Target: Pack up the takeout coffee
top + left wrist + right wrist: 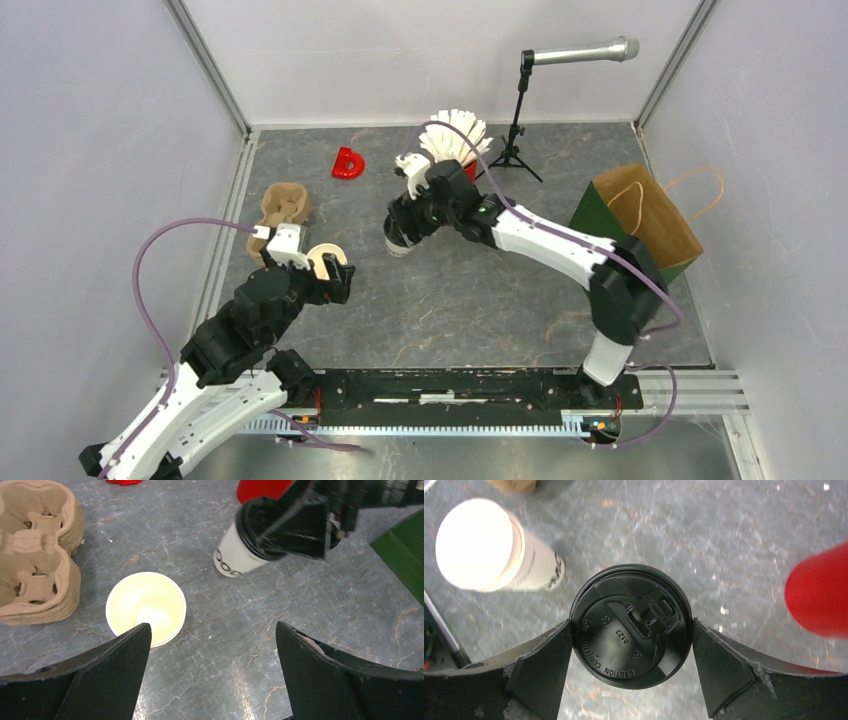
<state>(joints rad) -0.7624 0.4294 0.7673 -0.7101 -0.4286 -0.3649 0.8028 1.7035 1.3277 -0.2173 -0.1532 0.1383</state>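
Two cups: lidded cup [624, 655] centre frame, open cup [146, 607] left of centre.
Right gripper [631, 630]: clamped around lidded cup's top.
Left gripper [212, 632]: spread, empty.
Handling: I judge light, crushable paper; hold gently below rim.

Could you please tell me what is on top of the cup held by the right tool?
A black lid sits on that cup, gripped at its rim by the right tool. The lid hides the cup's inside.
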